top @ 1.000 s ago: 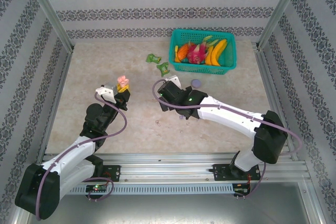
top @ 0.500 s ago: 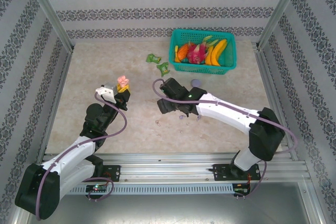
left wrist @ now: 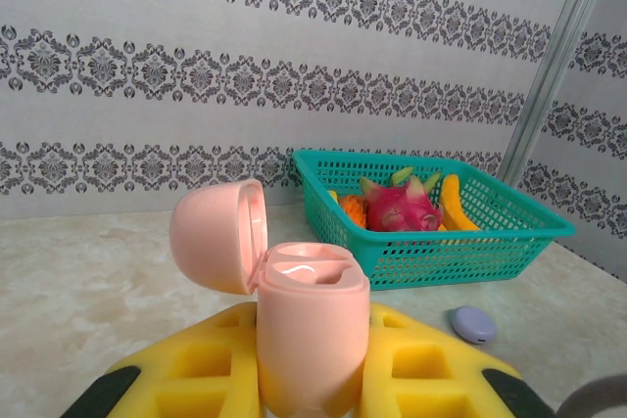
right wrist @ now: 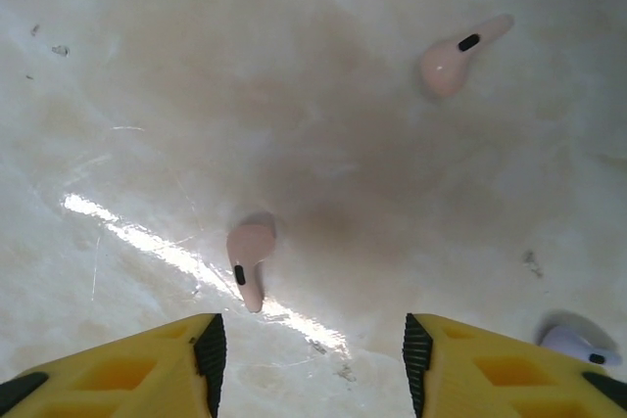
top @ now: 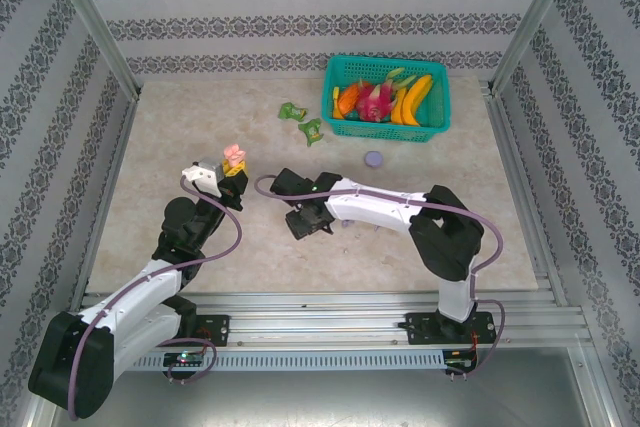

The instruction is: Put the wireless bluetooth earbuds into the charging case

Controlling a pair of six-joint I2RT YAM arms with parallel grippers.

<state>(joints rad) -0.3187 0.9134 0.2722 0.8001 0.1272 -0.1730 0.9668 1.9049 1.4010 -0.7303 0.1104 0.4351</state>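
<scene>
Having swung left, the right pincer (right wrist: 312,345) gapes empty above two pale pink plastic earbuds (right wrist: 249,254) (right wrist: 453,56), one purple earbud (right wrist: 578,345). Left pincer (left wrist: 313,369) grips one open pink case (left wrist: 312,315).

The table (top: 180,137) lies bare at the back left and down the right side, wide room for a pass. The basket (top: 386,125) blocks the back right corner; two wrappers (top: 312,130) lie just left of it, and the purple case (top: 374,159) sits in front of it, apart. The left gripper (top: 234,171) holds the open pink case (left wrist: 312,340) raised at mid-left, and the right arm (top: 380,209) stretches across the middle. The right gripper (right wrist: 311,335) has parted fingers (right wrist: 118,374) that leave a gap over bare table: one pink earbud (right wrist: 248,261) lies just ahead of it, a second pink earbud (right wrist: 453,58) farther off, a purple earbud (right wrist: 578,345) close by one finger.
</scene>
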